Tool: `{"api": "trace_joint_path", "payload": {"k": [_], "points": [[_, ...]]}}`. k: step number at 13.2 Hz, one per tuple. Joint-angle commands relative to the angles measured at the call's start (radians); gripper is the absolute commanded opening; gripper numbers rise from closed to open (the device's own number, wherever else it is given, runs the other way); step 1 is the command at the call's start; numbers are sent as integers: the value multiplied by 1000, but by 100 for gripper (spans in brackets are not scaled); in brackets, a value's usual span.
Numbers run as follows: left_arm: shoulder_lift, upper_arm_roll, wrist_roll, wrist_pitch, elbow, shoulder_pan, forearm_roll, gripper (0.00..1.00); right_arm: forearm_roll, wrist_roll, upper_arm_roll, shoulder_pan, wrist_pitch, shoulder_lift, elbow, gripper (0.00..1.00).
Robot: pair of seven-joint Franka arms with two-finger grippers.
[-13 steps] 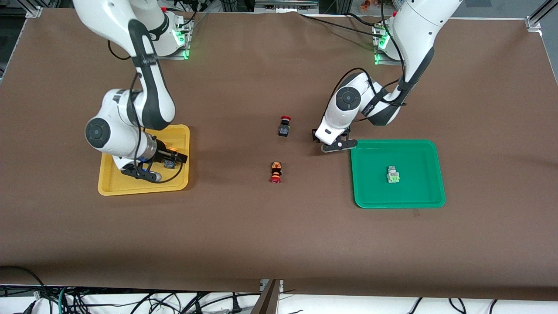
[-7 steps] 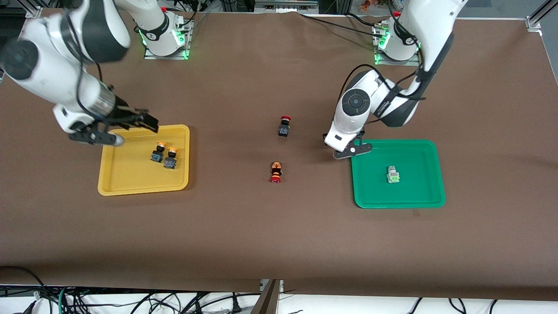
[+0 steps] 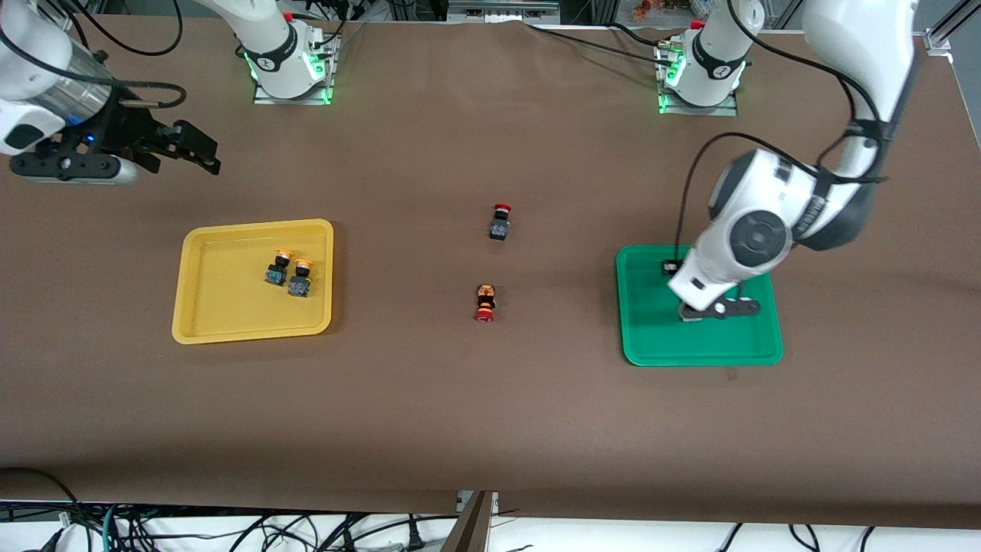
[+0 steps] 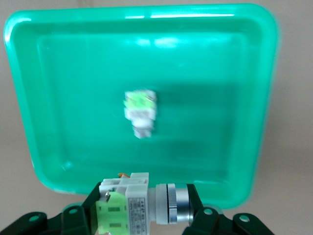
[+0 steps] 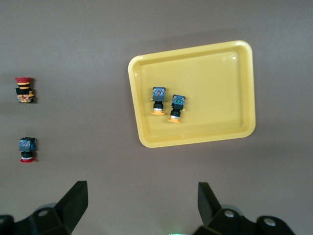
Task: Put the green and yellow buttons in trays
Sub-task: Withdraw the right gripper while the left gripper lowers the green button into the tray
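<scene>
The right gripper (image 5: pixel 142 208) hangs high over the brown table (image 5: pixel 73 44), its two dark fingers (image 5: pixel 73 201) spread wide with nothing between them. Below lies the yellow tray (image 5: pixel 234 93), holding two orange-capped buttons (image 5: pixel 158 100) (image 5: pixel 176 107) just beside each other. Well apart from the tray, on the bare table, lie the orange-bodied red-capped button (image 5: pixel 24 90) and the black red-capped button (image 5: pixel 27 149).

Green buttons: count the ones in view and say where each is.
2. One green button lies in the green tray; the other green button is held in the left gripper over that tray. None is elsewhere on the table.
</scene>
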State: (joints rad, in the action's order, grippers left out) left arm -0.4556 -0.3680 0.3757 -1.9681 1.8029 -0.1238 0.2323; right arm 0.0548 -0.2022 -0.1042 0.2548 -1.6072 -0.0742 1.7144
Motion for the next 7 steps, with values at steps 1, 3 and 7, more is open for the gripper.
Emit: {"api": "trace_joint_path", "payload": {"k": [1,3,7], "points": [[-29,-16,-136,-26,-2,-72,32,21,-10,72,171,-210,26,40,-44,100],[-41,-20,-225,-75,21,-138,32,78,-15,73,173,-207,20,42,-47,99],[26,-31,-232,-10,-19,-135,16,100,-16,70,176,-204,16,51,-61,99]]}}
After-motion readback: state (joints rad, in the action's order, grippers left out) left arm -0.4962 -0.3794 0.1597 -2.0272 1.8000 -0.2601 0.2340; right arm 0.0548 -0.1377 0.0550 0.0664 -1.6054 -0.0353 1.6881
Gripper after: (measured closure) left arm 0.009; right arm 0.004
